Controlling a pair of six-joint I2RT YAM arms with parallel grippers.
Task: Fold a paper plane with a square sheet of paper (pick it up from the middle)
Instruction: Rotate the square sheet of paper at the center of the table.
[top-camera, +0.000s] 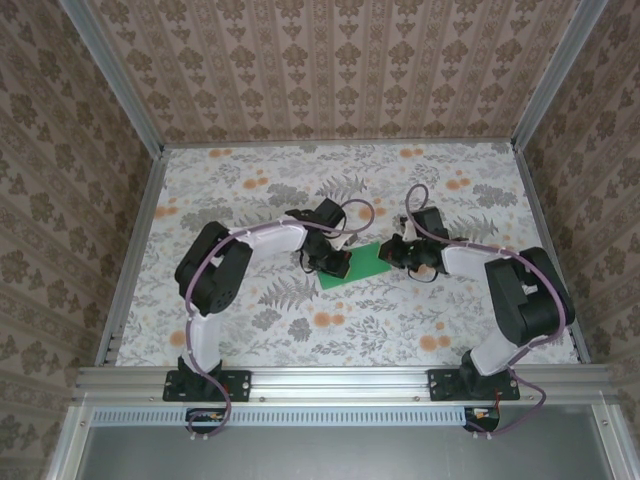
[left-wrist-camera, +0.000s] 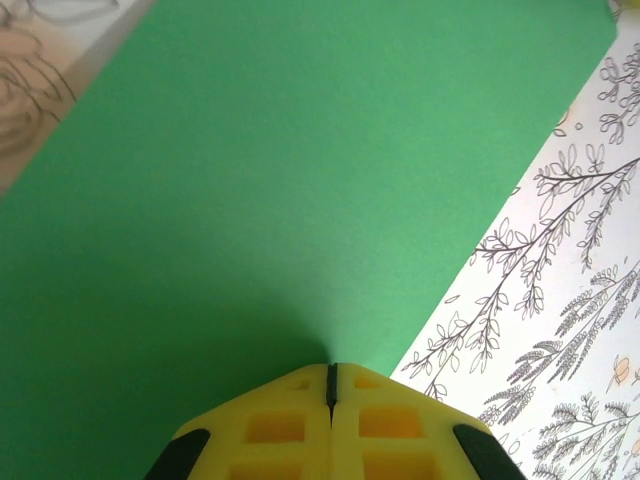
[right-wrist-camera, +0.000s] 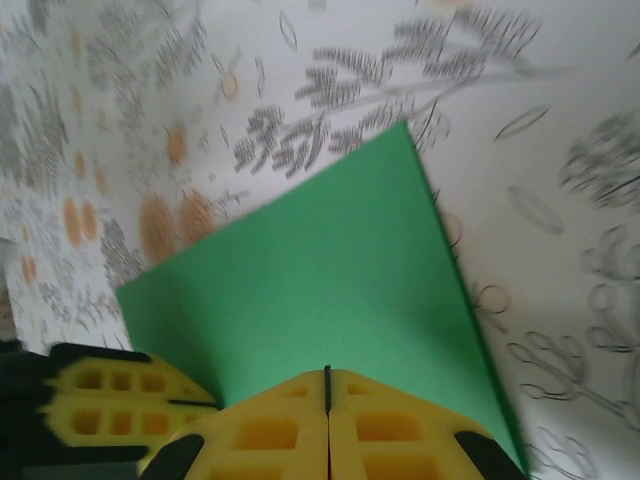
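Fingers (top-camera: 330, 258) of the left gripper (top-camera: 335, 262) faced those of the right gripper (top-camera: 392, 252) across the thin, bright green square sheet of paper (top-camera: 362, 262), which lay mid-table on the grey-and-orange floral cloth (top-camera: 300, 330) when seen from above.

From the left wrist, the yellow pads (left-wrist-camera: 280, 425) were pressed together with their tips down on the sheet (left-wrist-camera: 250, 200), which was smooth and without a crease.

From the right wrist, the right gripper (right-wrist-camera: 327, 375) was likewise closed at the near edge of the sheet (right-wrist-camera: 330, 280), and the left gripper (right-wrist-camera: 100, 400) sat just beside it. I couldn't tell whether either gripper pinched the paper or merely pressed on it.

To my eye it was an early step, with no dart shape yet. The next move would need one gripper pinning the sheet while the other parted its fingers to lift an edge over squarely.
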